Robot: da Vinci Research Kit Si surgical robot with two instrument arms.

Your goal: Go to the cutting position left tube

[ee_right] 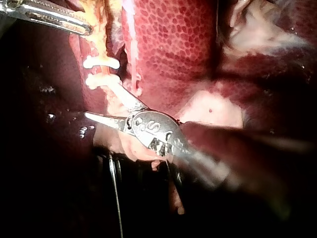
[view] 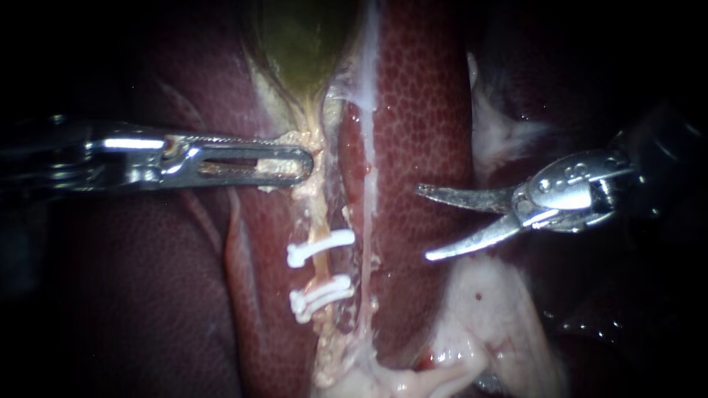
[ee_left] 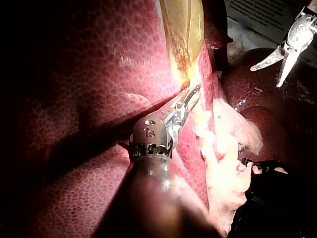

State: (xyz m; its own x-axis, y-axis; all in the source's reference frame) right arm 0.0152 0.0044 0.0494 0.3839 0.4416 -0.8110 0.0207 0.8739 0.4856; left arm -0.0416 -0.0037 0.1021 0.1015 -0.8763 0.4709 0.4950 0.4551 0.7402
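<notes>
SPREAD BLADES WAIT OFF THE CLIPPED TUBE. The right instrument (view: 423,222), its bladed claw spread wide, hangs over the liver (view: 420,110) well to the side of the upper clip (view: 321,248), with the pale right tube (view: 369,191) lying between them. That white clip sits across the left tube (view: 318,271), the yellowish strand that runs from the gallbladder (view: 299,44) through the upper clip to the lower clips (view: 321,295) just beyond it. On the gallbladder side of the upper clip, the claw of the left instrument (view: 295,166) is pressed together on the left tube. It appears to pinch the tube and draw it taut, though fatty tissue around the tip makes the exact bite hard to judge.

The step in hand is the approach, and the blades have not yet reached the tube. Done well, it likely means carrying the spread claw across the right tube without snagging it. One blade then goes on each side of the left tube, in the bare gap just past the upper clip and short of the lower clips. The blades should meet the tube squarely, with their tips visible beyond its far edge and clear of the liver beneath.
</notes>
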